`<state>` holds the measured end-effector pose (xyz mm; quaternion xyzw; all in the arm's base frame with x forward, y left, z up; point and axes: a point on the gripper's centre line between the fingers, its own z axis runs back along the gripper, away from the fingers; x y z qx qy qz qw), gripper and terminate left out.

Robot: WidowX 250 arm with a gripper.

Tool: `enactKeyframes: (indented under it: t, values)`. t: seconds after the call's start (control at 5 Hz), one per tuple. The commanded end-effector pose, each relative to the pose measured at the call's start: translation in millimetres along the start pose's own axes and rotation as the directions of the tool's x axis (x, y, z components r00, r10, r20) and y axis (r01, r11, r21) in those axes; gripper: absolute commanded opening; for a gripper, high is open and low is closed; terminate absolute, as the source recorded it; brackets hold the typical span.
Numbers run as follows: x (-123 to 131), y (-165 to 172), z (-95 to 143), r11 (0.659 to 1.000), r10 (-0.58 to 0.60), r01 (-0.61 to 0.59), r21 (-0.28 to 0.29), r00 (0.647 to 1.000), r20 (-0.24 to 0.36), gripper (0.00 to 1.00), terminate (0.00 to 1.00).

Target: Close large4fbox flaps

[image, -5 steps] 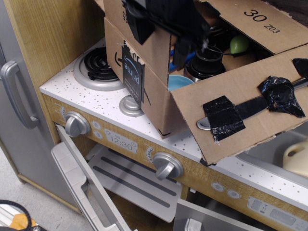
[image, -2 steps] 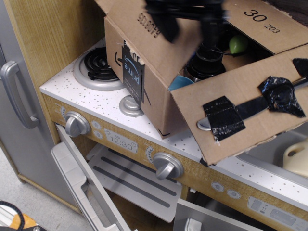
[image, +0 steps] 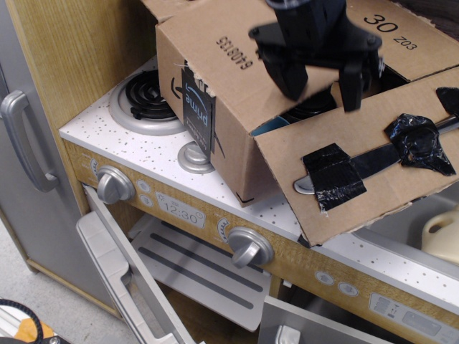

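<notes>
The large4fbox (image: 215,143) is a brown cardboard box with black-and-blue "prime" tape (image: 199,109), standing on the toy stove top. Its left flap (image: 229,68) is tilted up and over the opening. The far flap printed "30 Z03" (image: 401,43) lies open at the top right. The front flap (image: 366,172) hangs outward with a silver utensil (image: 373,161) stuck on by black tape. My black gripper (image: 320,87) is above the opening, fingers spread, one finger (image: 287,75) against the left flap's edge. It holds nothing.
The white stove top (image: 143,154) has a coil burner (image: 143,97) left of the box. Silver knobs (image: 115,185) and a clock panel line the front. An oven door (image: 122,265) hangs open below. A grey door handle (image: 21,140) is at the left, a sink (image: 430,236) at the right.
My gripper has moved right and down over the box. The left flap has swung from standing more upright to tilted over the opening, covering most of the contents inside.
</notes>
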<state>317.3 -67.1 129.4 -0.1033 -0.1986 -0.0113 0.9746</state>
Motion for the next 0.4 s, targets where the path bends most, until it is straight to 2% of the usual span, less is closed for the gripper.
enactKeyframes:
  t: [0.0, 0.2]
  values:
    - [1.1, 8.4, -18.4, 1.0, -0.003, 0.003, -0.007, 1.0, -0.027, 1.0, 0.0]
    - [0.3, 8.5, -14.9, 1.0, -0.022, 0.022, -0.002, 0.999, -0.027, 1.0, 1.0]
